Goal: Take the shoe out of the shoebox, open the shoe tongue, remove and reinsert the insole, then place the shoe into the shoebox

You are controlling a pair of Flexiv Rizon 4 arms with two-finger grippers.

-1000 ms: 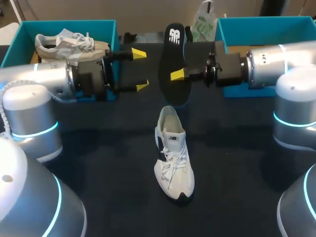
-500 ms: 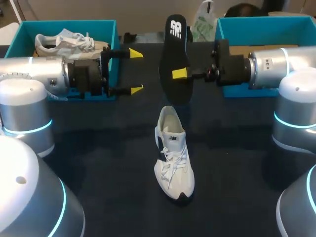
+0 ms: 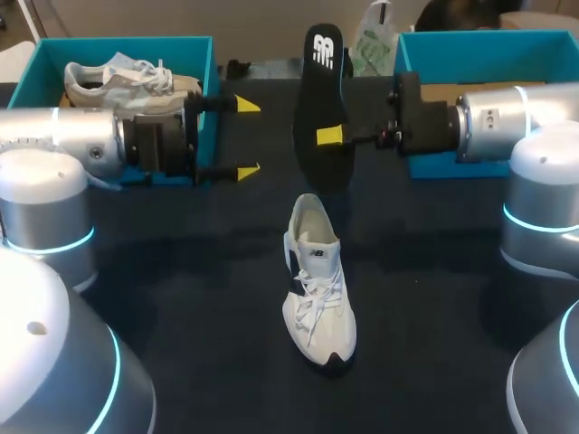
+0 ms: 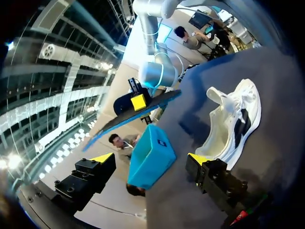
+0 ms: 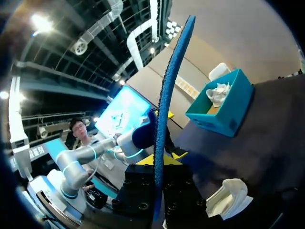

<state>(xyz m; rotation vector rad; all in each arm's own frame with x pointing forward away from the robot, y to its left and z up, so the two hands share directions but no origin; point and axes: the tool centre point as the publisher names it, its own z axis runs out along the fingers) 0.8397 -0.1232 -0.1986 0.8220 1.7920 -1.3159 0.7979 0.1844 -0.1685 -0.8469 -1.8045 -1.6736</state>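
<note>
Right gripper [image 3: 330, 137] was clamped on the insole [image 3: 323, 99], holding it on edge in the air above the far half of the table [image 3: 181, 298], between the two boxes. Left gripper [image 3: 246, 137] hung spread wide and empty just beside the left shoebox [image 3: 118, 42], its tips pointing toward the insole. By my reading the first half was done: the shoe [image 3: 317, 280] stood out on the table, well nearer me than the insole, with its tongue pulled up and its mouth open, and the insole was out. What remained was sliding the insole back in and setting the shoe into a box. From the head camera I could see only one yellow tip of the right gripper, the other being behind the insole. The right wrist camera showed the insole edge-on between the fingertips. My right arm covered much of the right shoebox [image 3: 488, 41], but the part of its inside I could see held no shoe. A second shoe [image 3: 118, 77] lay in the left shoebox.
</note>
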